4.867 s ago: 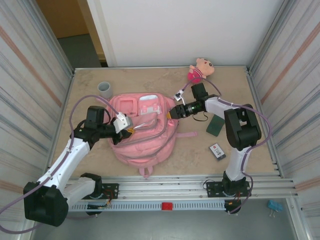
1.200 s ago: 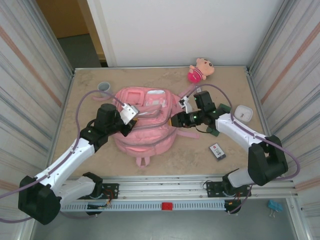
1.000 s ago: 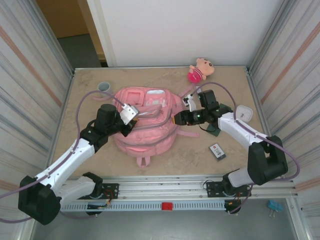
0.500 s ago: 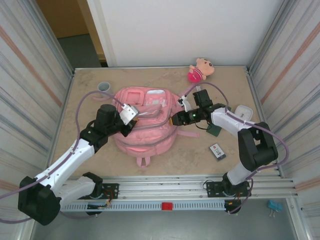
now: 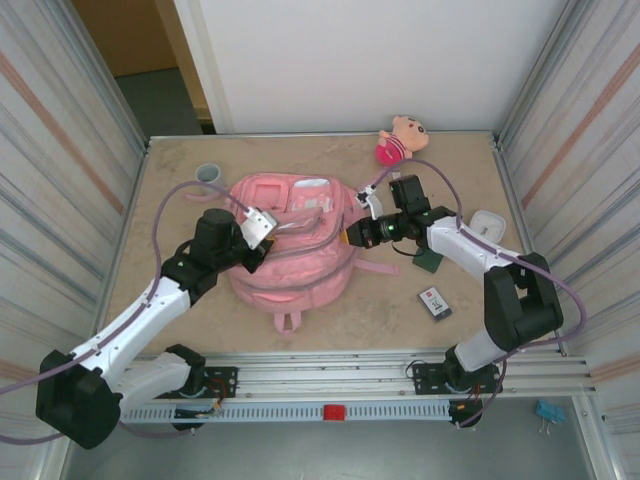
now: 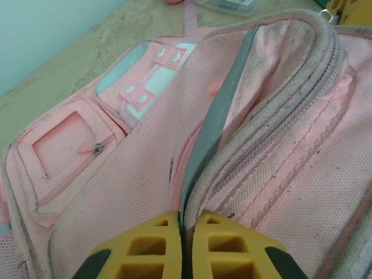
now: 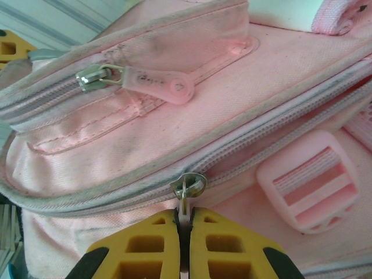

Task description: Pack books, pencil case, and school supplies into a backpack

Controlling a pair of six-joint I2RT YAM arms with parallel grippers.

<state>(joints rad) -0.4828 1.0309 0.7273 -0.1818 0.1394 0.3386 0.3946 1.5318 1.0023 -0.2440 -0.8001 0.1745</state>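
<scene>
Top external, backpack: the pink backpack (image 5: pixel 290 270) lies flat mid-table (image 5: pixel 470 170), front pockets up, between the two arms.
Top external, left gripper: the left gripper (image 5: pixel 266 248) rests on the bag's upper left part; its fingertips are too small here to tell how they stand.
Top external, right gripper: the right gripper (image 5: pixel 350 236) touches the bag's right edge; its jaws are hard to make out.
Top external, hidden: a dark-covered book (image 5: pixel 432 262) is partly covered by the right arm; a white piece with dark markings (image 5: pixel 434 302) lies bare just nearer, apart from the bag.
Top external, other things: plush doll (image 5: pixel 400 138) at the far edge, grey cup (image 5: pixel 208 174) far left, white box (image 5: pixel 487 224) at the right.
Top external, room: beige stone-look tabletop, ribbed metal side walls (image 5: pixel 60 150), white back wall (image 5: pixel 350 60), metal rail (image 5: pixel 330 375) along the near edge.
Left wrist, claw: the yellow fingers (image 6: pixel 145 247) are pressed together, and the grey-lined lip of the backpack's opening runs into the seam between them, pinched.
Left wrist, cut off: a yellow bit in the top right corner is too cropped to name.
Right wrist, claw: the fingers are closed tight on the thin metal zip pull (image 7: pixel 187 195) of the bag's lower zip.
Right wrist, nearby: a pink rubber zip tab (image 7: pixel 160 81) hangs free on the upper zip; a pink buckle (image 7: pixel 308 186) sits to the right.
</scene>
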